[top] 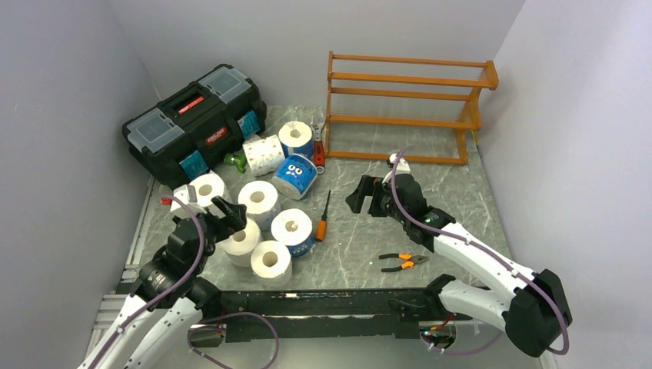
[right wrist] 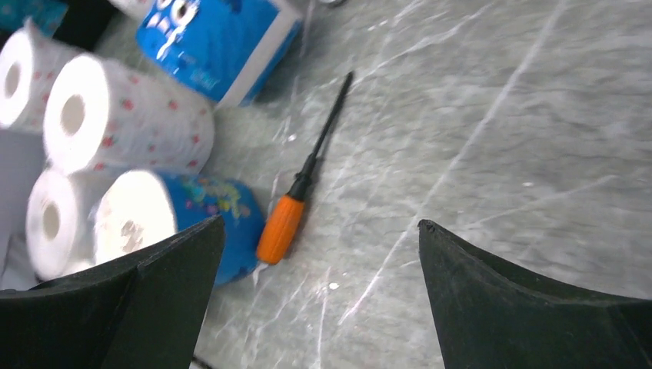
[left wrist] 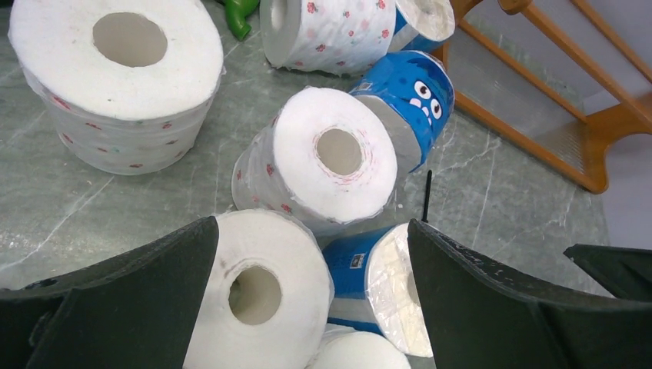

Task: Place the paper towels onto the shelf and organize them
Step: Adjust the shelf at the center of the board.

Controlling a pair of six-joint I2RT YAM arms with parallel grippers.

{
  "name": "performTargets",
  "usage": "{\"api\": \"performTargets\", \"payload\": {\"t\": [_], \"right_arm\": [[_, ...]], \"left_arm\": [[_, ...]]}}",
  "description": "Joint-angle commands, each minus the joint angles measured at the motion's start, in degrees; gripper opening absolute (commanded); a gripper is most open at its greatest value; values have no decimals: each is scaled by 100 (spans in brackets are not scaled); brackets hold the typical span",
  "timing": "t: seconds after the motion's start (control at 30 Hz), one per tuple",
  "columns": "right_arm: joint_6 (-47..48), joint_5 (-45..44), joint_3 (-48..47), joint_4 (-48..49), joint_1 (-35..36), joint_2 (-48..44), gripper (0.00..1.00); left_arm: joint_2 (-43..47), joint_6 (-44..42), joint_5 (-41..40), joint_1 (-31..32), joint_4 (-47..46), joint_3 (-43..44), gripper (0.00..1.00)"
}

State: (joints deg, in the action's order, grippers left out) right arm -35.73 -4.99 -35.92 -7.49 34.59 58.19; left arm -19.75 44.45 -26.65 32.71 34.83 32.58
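left gripper (top: 228, 213) hangs over the near-left side of the paper towels (top: 259, 198) with its jaws spread wide and nothing in them. in the wrist view a white roll (left wrist: 254, 292) sits framed between its fingers, standing on end with the core pointing up, but the right arm looks nearest to a pick. all the rolls are bunched on the table left of centre, none on the shelf yet. right of them lies a screwdriver (top: 323, 219), then the right gripper (top: 365, 194), also wide and empty, facing the blue-wrapped roll (right wrist: 207, 223) across that tool. the shelf (top: 400, 100) stands at the far right, closer to the right arm.
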Motion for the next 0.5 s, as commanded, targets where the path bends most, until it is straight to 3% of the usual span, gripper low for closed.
{"api": "performTargets", "payload": {"t": [0.0,0.3,0.47], "right_arm": [[395,1461,-141,619,68,67,97],[1103,119,-1064,53,1490,751,99],[859,-533,-1399,-77,1674,1199,100]], "left_arm": [[296,-175,112,-8,-206,-181,99],[-90,-375,524,-3,-95,9,99],[41,-242,723,-3,-380,-269,99]]}}
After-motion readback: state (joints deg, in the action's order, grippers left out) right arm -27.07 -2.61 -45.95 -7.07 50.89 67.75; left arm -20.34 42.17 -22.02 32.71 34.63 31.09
